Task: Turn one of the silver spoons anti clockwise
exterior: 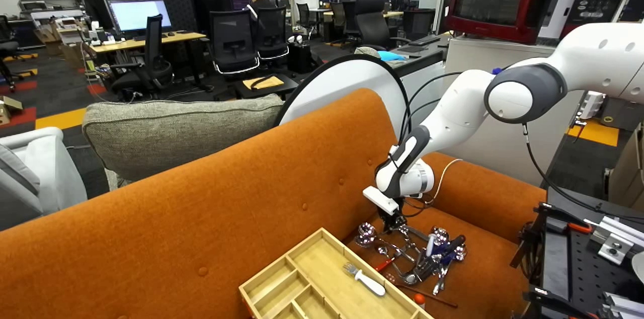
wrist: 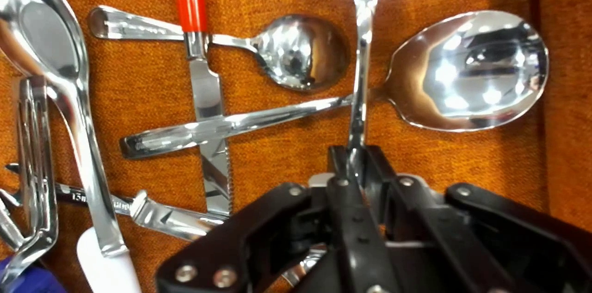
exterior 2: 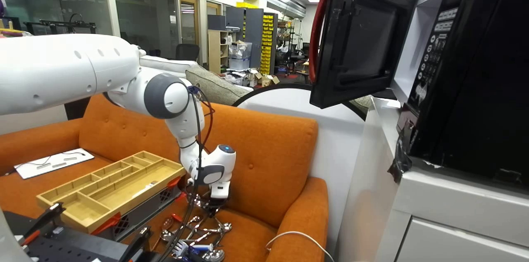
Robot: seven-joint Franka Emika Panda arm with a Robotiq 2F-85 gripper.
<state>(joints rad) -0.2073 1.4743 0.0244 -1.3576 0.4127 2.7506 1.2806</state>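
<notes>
The silver spoon (wrist: 363, 48) has its handle pinched in the gripper (wrist: 355, 161) and passes over the neck of another spoon (wrist: 467, 71), the gripper standing right of the wooden tray (exterior: 322, 258) in both exterior views.

orange sofa (exterior: 226, 203) | wooden tray (exterior: 322, 258) holding white-handled fork (exterior: 367, 282) | microwave (exterior 2: 448, 67), door (exterior 2: 368, 34) open | background: person (exterior: 260, 3), seemingly seated

A spoon (wrist: 416, 82) lies across the knife (wrist: 206, 89).
</notes>
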